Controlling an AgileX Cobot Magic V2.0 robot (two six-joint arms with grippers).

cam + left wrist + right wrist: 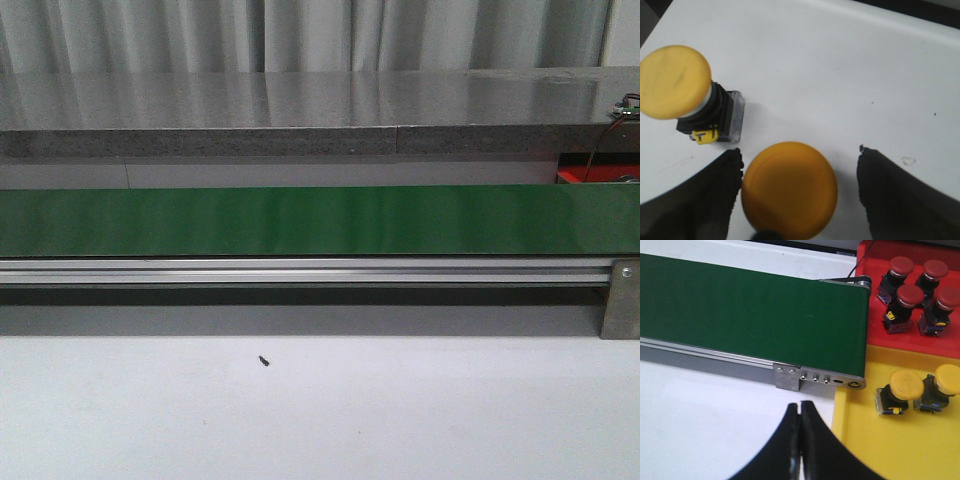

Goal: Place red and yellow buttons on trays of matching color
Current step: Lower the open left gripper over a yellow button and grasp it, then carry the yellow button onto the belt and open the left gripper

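In the left wrist view, a yellow button stands cap-up on the white table between the fingers of my open left gripper. One finger touches the cap's edge and the other finger is well apart from it. A second yellow button stands cap-up close by. My right gripper is shut on nothing, over the white table beside the yellow tray, which holds two yellow buttons. The red tray behind it holds several red buttons.
A green conveyor belt on a metal rail runs across the table, with nothing on it. Its end meets both trays. A corner of the red tray shows at the far right. A small dark speck lies on the white table.
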